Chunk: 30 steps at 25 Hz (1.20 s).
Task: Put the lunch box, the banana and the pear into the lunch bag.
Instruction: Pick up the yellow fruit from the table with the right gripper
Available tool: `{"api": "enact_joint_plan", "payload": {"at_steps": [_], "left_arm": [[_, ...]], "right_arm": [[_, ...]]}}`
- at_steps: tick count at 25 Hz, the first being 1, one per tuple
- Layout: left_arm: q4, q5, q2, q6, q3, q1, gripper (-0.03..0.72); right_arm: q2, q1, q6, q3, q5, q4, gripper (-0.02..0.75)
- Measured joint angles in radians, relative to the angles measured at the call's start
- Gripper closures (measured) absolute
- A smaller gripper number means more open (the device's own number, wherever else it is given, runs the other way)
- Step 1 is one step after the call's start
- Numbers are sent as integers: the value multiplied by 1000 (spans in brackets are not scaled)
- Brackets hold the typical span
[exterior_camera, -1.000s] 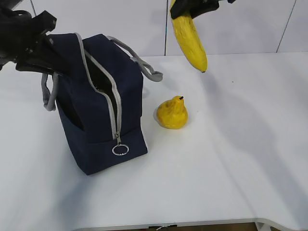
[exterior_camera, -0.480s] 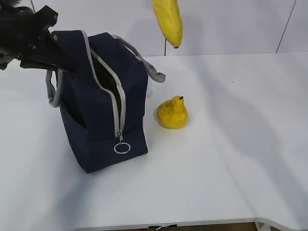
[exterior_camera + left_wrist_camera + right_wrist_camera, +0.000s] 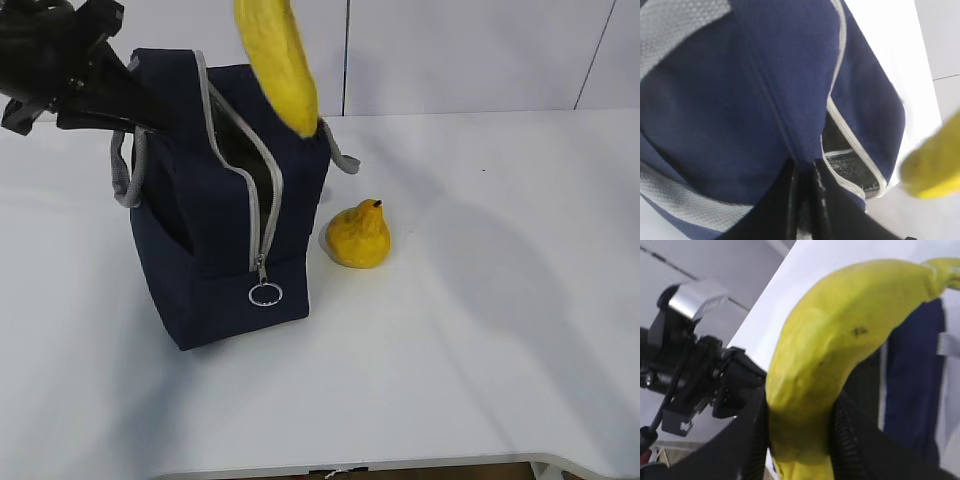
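- Exterior view: I see the lunch bag [image 3: 225, 200] standing upright on the left half of the white worktop [image 3: 480, 330], zipper open along its top and down the near end, ring pull [image 3: 265, 294] hanging low.
- Only this view shows the pear [image 3: 358, 235], upright on the worktop just right of the bag, apart from it.
- The banana [image 3: 278, 62] hangs tip-down over the bag's open mouth; its holder is cut off by the top edge here.
- Right wrist view supplies that: right gripper [image 3: 797, 432] clenched around the banana's lower body, black pads on both sides.
- Left wrist view: left gripper [image 3: 805, 175] pinched tight on the bag's navy fabric beside the zipper; a dark interior shows through the gap.
- Count: one bag, one banana, one pear. I cannot see the lunch box in any view.
- Versus a second ago: the banana has shifted left from above the pear to above the opening; the bag's top is pulled wider; the pear is unmoved.
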Motion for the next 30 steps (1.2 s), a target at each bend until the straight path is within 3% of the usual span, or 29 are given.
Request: {"api": "enact_joint_plan", "payload": {"at_steps": [7, 16, 30], "left_arm": [[-3, -2, 0, 2, 0, 0, 690], [-3, -2, 0, 3, 0, 0, 690], [-3, -2, 0, 3, 0, 0, 690]], "right_arm": [[35, 60, -12, 15, -15, 2, 467], [130, 70, -30, 16, -135, 6, 467], [170, 70, -136, 21, -77, 6, 467]]}}
